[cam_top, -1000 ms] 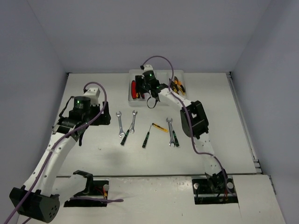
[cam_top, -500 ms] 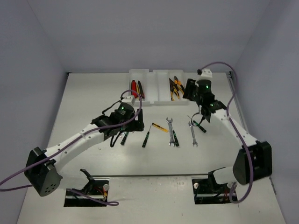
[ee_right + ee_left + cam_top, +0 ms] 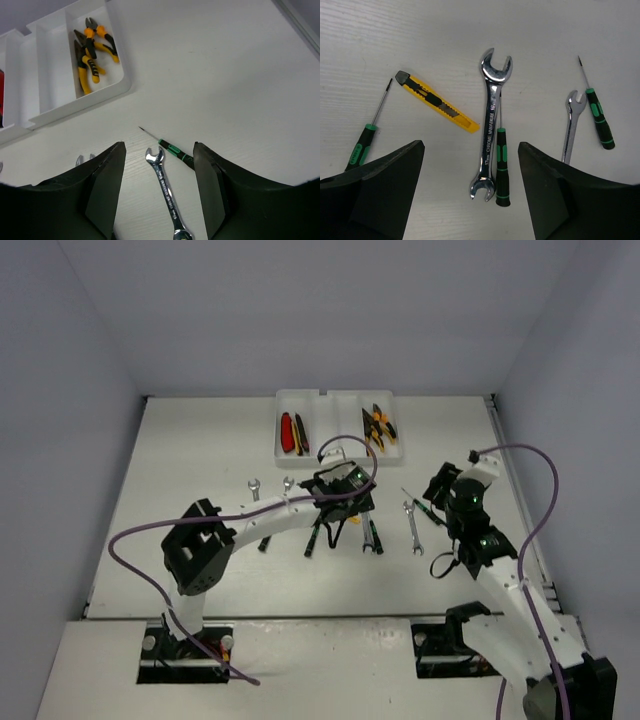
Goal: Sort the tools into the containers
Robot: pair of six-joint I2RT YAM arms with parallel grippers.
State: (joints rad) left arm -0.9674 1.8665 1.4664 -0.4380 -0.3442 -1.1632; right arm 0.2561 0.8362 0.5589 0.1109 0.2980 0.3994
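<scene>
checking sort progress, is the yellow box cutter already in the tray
No, the yellow box cutter lies on the bare table, between a green-handled screwdriver and the big wrench.

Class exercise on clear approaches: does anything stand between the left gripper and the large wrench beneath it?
Nothing visible covers the large wrench; the left gripper hangs open above it. A green-handled screwdriver lies against its side and might get pinched too.

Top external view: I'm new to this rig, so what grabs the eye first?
The translucent white plastic tray at the far edge of the table: red and yellow cutters in its leftmost slot, orange-handled pliers in its rightmost. Nearer, the left end effector hovers open above a large chrome wrench and a yellow utility knife, among loose green-handled screwdrivers.
</scene>
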